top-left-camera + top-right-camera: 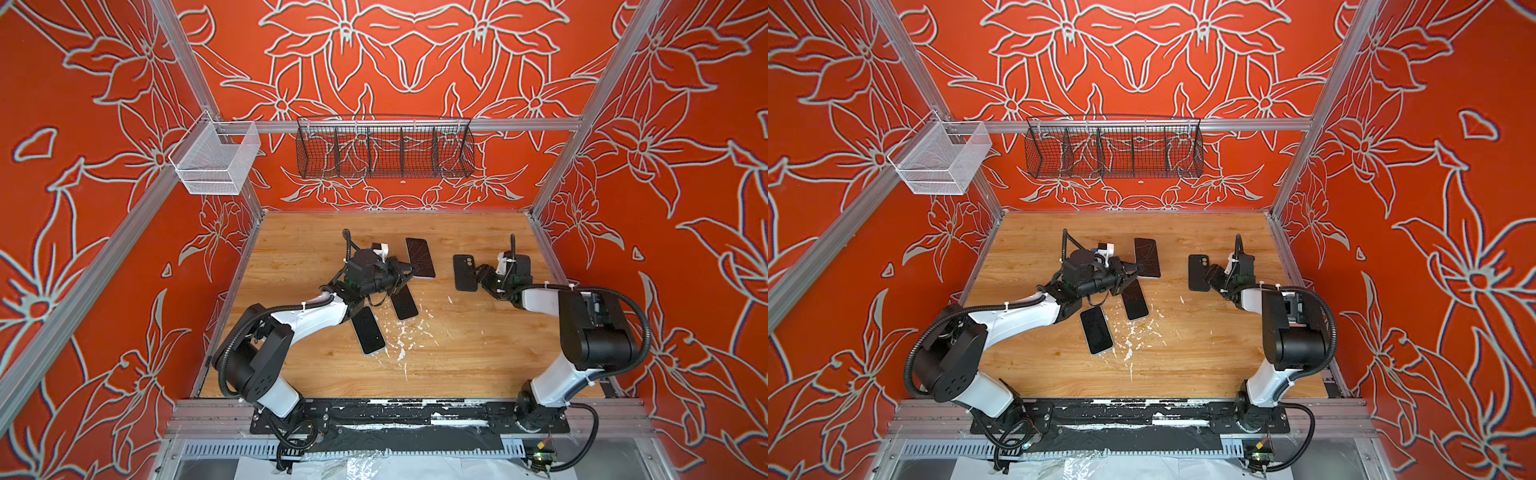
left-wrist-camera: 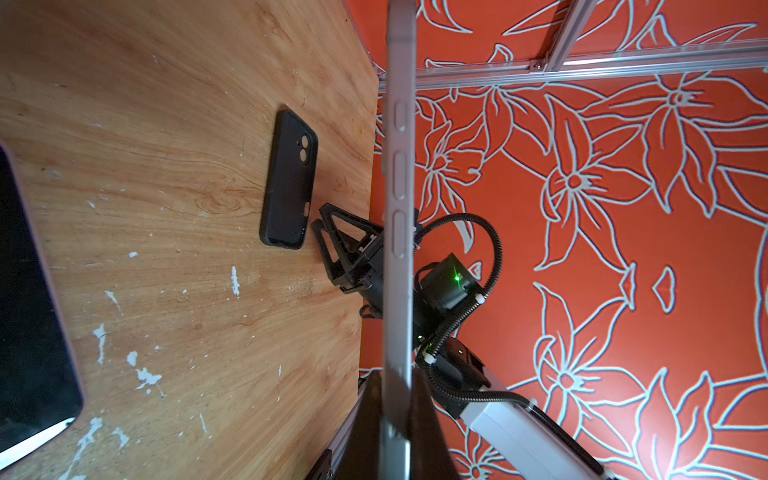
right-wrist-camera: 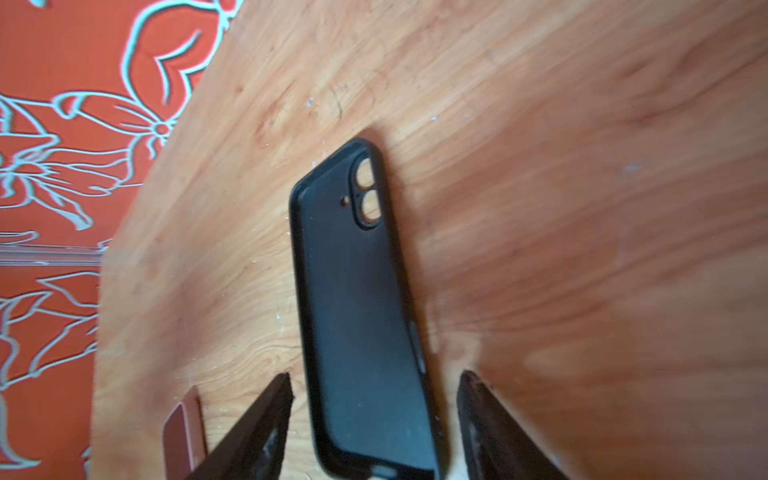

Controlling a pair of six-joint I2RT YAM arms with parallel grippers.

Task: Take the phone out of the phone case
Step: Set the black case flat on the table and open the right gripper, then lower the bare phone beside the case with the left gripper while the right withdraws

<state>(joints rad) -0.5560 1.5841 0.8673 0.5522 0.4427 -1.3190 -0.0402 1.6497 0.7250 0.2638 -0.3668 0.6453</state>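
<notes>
My left gripper (image 1: 405, 274) is shut on the phone (image 1: 420, 257), a slim dark-screened handset out of its case, held just above the table's middle back in both top views (image 1: 1147, 257). In the left wrist view the phone (image 2: 399, 208) shows edge-on, pinched between the jaws of that gripper (image 2: 397, 374). The black phone case (image 1: 464, 272) lies empty and flat on the wood to the right; bare table shows through its camera holes (image 3: 368, 195). My right gripper (image 3: 376, 376) is open, its fingers (image 3: 266, 415) on either side of the case's near end without touching it.
Two more dark phones lie flat under the left arm, one (image 1: 403, 301) nearer the middle and one (image 1: 368, 330) nearer the front. White flecks (image 1: 401, 340) dot the wood. A black wire basket (image 1: 384, 147) hangs on the back rail and a white one (image 1: 216, 160) on the left side rail.
</notes>
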